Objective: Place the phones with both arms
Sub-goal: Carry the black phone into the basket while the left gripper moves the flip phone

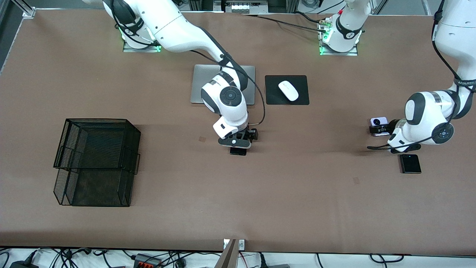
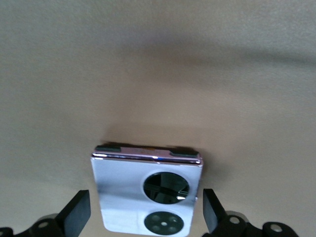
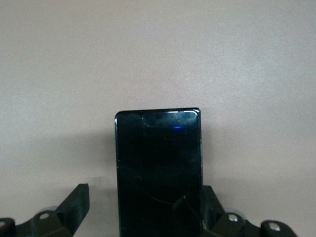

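The lilac flip phone [image 1: 378, 121] with two black camera circles lies on the table toward the left arm's end. My left gripper [image 1: 379, 129] is low over it and open. In the left wrist view the phone [image 2: 128, 187] lies between the fingers [image 2: 76, 212] with a gap on each side. The long black phone [image 1: 238, 151] lies mid-table, mostly hidden under my right gripper [image 1: 238, 143]. In the right wrist view this phone [image 3: 158, 173] sits between open fingers [image 3: 74, 202], one close to its edge. The small black flip phone [image 1: 410, 163] lies nearer the front camera than the lilac one.
A black wire mesh basket [image 1: 96, 160] stands toward the right arm's end. A silver laptop [image 1: 200, 85] lies near the robots' bases, partly under the right arm. A white mouse [image 1: 288, 90] sits on a black pad [image 1: 273, 97] beside it.
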`<action>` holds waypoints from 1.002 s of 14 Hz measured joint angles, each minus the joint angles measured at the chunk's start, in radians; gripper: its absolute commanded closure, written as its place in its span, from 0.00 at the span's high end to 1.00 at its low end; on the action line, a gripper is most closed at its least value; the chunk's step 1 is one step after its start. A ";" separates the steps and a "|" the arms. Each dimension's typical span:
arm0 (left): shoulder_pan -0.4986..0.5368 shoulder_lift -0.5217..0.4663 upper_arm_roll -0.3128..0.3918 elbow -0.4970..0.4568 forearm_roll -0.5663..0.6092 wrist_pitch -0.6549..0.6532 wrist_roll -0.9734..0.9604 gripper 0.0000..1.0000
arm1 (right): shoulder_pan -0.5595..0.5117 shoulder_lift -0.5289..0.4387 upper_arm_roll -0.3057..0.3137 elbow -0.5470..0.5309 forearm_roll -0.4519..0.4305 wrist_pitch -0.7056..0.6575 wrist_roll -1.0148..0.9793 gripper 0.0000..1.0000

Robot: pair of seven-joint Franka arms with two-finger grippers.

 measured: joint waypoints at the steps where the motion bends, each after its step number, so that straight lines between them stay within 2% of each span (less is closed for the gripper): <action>1: 0.003 0.000 0.000 -0.005 0.001 0.009 0.000 1.00 | 0.001 0.001 0.000 0.000 -0.001 -0.003 0.000 1.00; 2: 0.006 0.000 0.000 -0.012 0.001 0.022 0.001 0.91 | 0.004 0.002 0.000 0.000 -0.001 -0.005 0.000 1.00; 3: 0.008 0.000 0.000 -0.020 0.001 0.034 0.002 0.69 | 0.010 0.004 0.000 0.000 -0.002 -0.006 0.000 1.00; 5: 0.010 -0.003 -0.003 -0.024 0.001 0.040 0.007 0.40 | 0.019 0.005 -0.002 0.001 -0.008 -0.021 0.000 1.00; 6: 0.011 -0.005 -0.003 -0.025 0.001 0.041 0.007 0.34 | 0.021 0.005 -0.003 0.003 -0.018 -0.036 0.000 1.00; 10: 0.013 -0.005 -0.021 -0.023 0.002 0.032 0.008 0.30 | 0.021 0.005 -0.006 0.005 -0.065 -0.085 0.000 1.00; 14: 0.014 -0.046 -0.132 0.062 0.001 -0.154 0.006 0.30 | 0.021 0.006 -0.006 0.005 -0.068 -0.087 0.002 1.00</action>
